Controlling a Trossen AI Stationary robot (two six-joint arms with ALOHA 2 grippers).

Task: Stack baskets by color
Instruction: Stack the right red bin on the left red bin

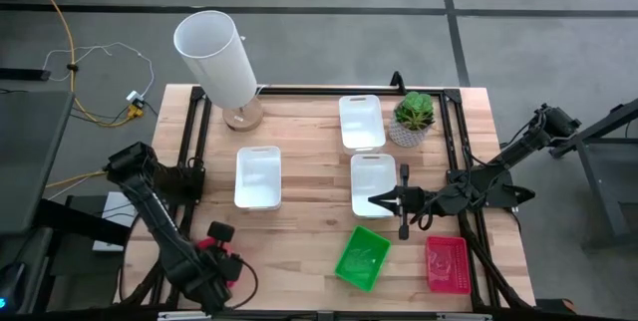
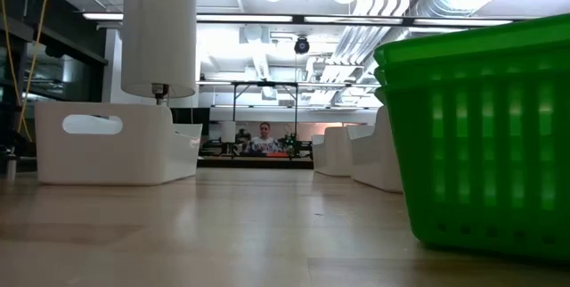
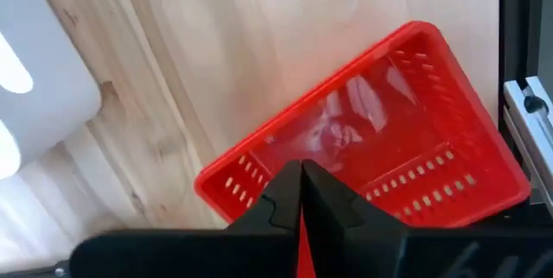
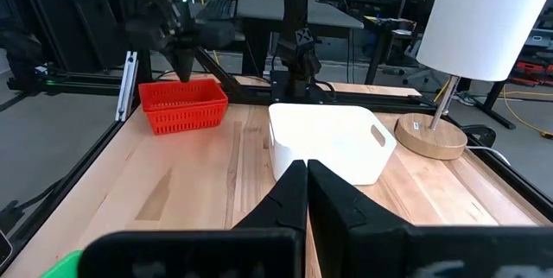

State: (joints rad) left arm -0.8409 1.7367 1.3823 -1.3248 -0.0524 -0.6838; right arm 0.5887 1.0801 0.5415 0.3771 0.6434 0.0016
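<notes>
Left hand [image 3: 301,193] closed, empty, directly above red basket [image 3: 380,131], right hand [image 1: 379,200] closed, empty, over white basket [image 1: 373,183].

A light wooden table [image 1: 309,231] with a black metal frame along its edges; at its far left corner, a lamp with a tall white cylindrical shade [image 1: 217,57] on a round wooden base [image 1: 242,117]; near the far right corner, a small green potted plant [image 1: 413,118]; on the grey floor beyond, a yellow cable [image 1: 62,32]; across the room, a seated person [image 2: 264,137].
</notes>
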